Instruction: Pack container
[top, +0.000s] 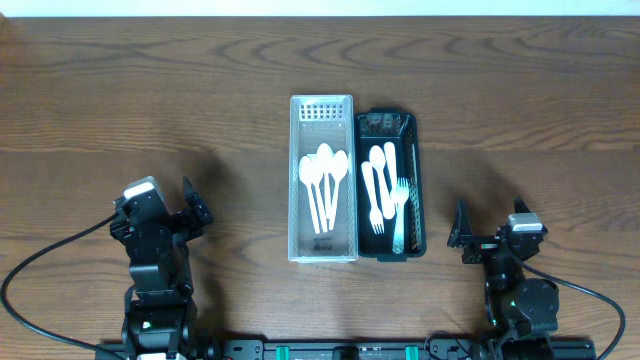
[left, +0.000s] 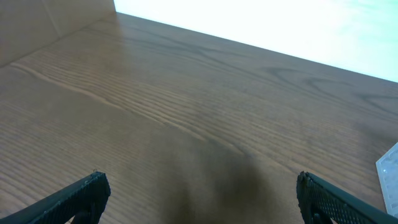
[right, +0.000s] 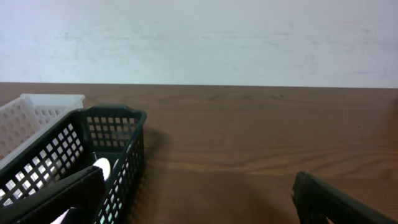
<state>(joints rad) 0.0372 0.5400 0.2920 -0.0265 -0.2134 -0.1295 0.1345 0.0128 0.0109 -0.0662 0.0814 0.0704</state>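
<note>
A white mesh basket (top: 297, 180) stands at the table's middle with several white plastic spoons (top: 323, 180) in it. Touching its right side is a black mesh basket (top: 417, 200) with white plastic forks and spoons (top: 385, 190). My left gripper (top: 197, 205) is open and empty at the front left, over bare wood (left: 199, 193). My right gripper (top: 468, 232) is open and empty at the front right. The right wrist view shows the black basket (right: 118, 149) to the left of the jaws (right: 199, 196) and the white basket (right: 37, 109) behind it.
The white basket's corner (left: 388, 171) shows at the right edge of the left wrist view. Bare wooden tabletop (top: 150, 100) lies around both baskets. The arm bases and cables sit at the front edge.
</note>
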